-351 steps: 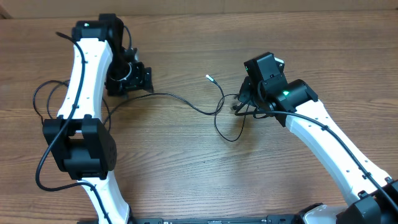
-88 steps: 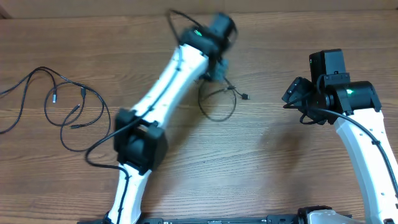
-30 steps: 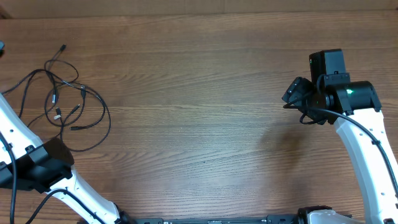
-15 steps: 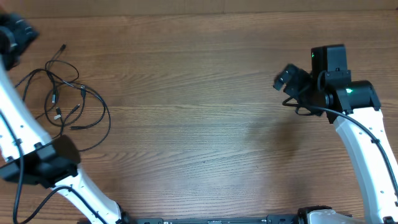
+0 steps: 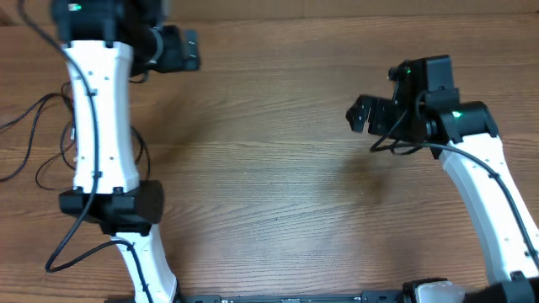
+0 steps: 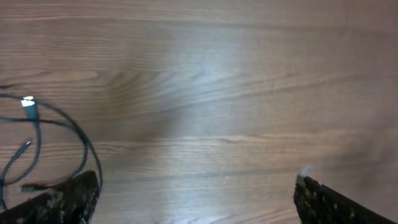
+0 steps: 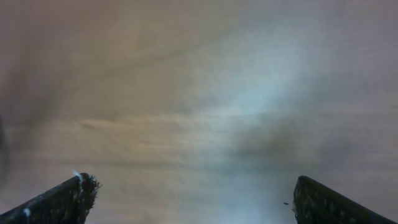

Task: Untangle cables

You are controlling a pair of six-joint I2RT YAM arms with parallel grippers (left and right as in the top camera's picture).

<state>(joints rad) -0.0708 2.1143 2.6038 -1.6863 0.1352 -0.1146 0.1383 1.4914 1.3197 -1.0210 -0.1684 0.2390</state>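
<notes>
The cables (image 5: 25,113) are thin black cords lying loose at the table's left side. My left arm crosses over the pile and hides most of it. In the left wrist view a few loops of the cables (image 6: 79,138) and a bright metal plug tip (image 6: 27,102) lie at the left edge, beside the left finger. My left gripper (image 5: 190,50) is over the back of the table, left of the middle, open, with only bare wood between its jaws (image 6: 196,199). My right gripper (image 5: 359,114) hangs open over bare wood at the right (image 7: 193,199), far from the cables.
The arms' own thicker black cables run along the left arm (image 5: 50,244) and curl near the right wrist (image 5: 396,145). The wooden table (image 5: 269,185) stretches between the two arms.
My left arm has swung in from the left edge over the cable pile, and its jaws have spread wider. My right gripper has moved left and opened fully.
</notes>
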